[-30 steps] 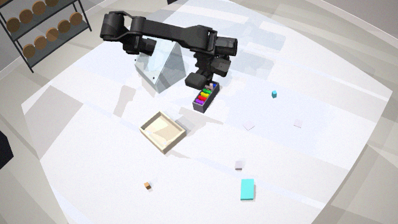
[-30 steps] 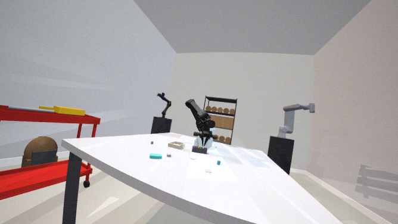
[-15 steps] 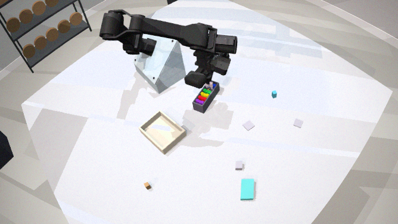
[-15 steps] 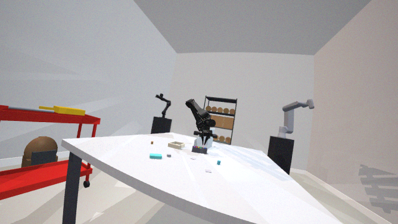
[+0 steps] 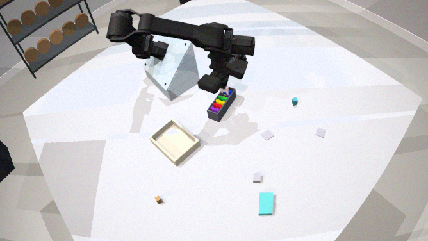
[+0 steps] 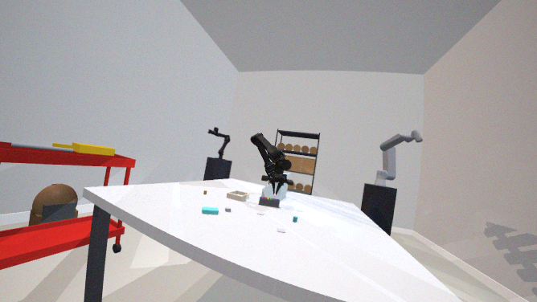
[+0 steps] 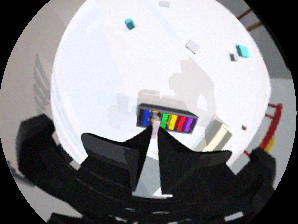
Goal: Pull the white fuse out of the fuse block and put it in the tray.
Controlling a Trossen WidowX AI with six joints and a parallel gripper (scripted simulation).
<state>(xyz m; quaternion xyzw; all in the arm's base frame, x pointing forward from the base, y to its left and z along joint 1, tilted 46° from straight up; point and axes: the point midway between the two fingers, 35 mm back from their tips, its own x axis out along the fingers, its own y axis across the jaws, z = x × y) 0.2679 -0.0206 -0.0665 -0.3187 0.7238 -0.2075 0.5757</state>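
My gripper point(image 5: 225, 87) point(image 6: 276, 193) point(image 7: 155, 128) is shut on the white fuse point(image 5: 227, 90) point(image 7: 155, 131), which hangs from the fingertips just above the fuse block point(image 5: 213, 115) point(image 6: 268, 203) point(image 7: 167, 107). The slot beneath it, between the blue fuse point(image 7: 146, 117) and the green fuse point(image 5: 222, 97) point(image 7: 164, 120), shows brownish parts. The yellow fuse point(image 5: 220, 102) point(image 7: 172, 121), red fuse point(image 5: 217, 106) point(image 7: 180, 123) and purple fuse point(image 5: 214, 109) point(image 7: 188, 124) sit in the block. The exact gap under the white fuse is hard to tell. The cream tray point(image 5: 188, 156) point(image 6: 237, 197) holds nothing.
A pale wedge-shaped housing point(image 5: 182, 76) stands beside the block, behind the tray. A teal block point(image 5: 295, 101) point(image 6: 295, 219), two flat pale tiles, a small grey block point(image 5: 257, 177), a turquoise box point(image 5: 266, 203) point(image 6: 210, 210) and an orange cube point(image 5: 158, 199) lie on the table.
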